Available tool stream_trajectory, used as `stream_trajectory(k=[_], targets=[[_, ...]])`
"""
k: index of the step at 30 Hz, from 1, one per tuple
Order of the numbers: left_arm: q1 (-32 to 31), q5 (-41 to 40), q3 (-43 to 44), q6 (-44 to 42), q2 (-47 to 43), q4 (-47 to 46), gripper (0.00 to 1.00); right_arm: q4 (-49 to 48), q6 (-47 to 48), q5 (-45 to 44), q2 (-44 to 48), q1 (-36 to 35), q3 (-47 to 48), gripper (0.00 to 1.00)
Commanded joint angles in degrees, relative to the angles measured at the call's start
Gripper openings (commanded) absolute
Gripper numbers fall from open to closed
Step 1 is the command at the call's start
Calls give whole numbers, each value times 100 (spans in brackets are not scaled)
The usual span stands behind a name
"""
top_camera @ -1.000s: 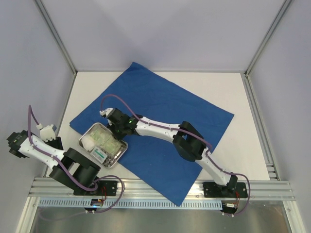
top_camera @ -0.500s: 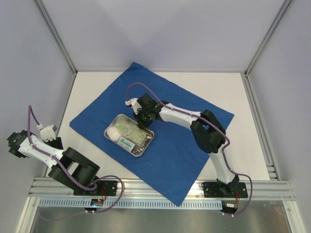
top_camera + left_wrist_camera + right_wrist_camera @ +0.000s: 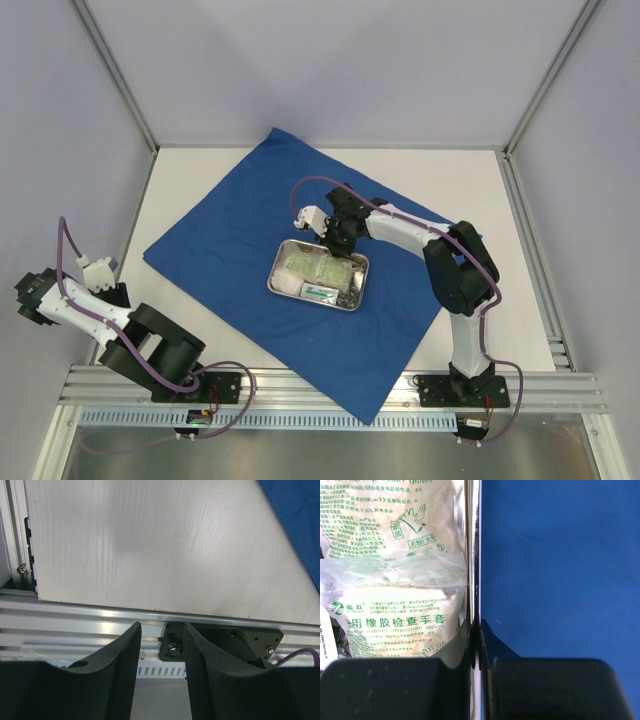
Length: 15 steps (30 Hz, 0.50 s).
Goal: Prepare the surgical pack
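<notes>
The surgical pack's blue drape (image 3: 240, 210) lies spread flat on the white table. A small steel tray (image 3: 361, 287) with glove packets (image 3: 315, 270) sits near the drape's middle. My right gripper (image 3: 336, 246) is shut on the tray's far rim. In the right wrist view the right gripper (image 3: 476, 630) pinches the thin steel rim (image 3: 472, 555), with glove packets (image 3: 395, 625) on the left and the drape (image 3: 560, 570) on the right. My left gripper (image 3: 36, 298) hangs over the table's near left corner. In the left wrist view the left gripper (image 3: 161, 630) is open and holds nothing.
The aluminium rail (image 3: 330, 385) runs along the near edge. Frame posts and grey walls close in the table. In the left wrist view I see the white table top (image 3: 150, 545), the rail (image 3: 75, 615) and a corner of the drape (image 3: 300, 520).
My right gripper has drawn the tray to the right, from the drape's left part to near its middle. The left arm has not moved.
</notes>
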<state>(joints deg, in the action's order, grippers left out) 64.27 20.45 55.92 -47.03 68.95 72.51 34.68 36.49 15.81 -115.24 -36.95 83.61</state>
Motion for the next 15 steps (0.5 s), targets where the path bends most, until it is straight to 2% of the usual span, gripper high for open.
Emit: stream_trajectory(k=[1,10,15], targets=[[24,73,68,-167,-39,97,48,285,1369,-852,-130,258,23,0],[24,-6,86,-184,-101,79,48,-136,3038,-869,-736,294,884,1],[24,21,77,-167,-48,61,48,-523,3864,-1369,-1061,4,1095,10]])
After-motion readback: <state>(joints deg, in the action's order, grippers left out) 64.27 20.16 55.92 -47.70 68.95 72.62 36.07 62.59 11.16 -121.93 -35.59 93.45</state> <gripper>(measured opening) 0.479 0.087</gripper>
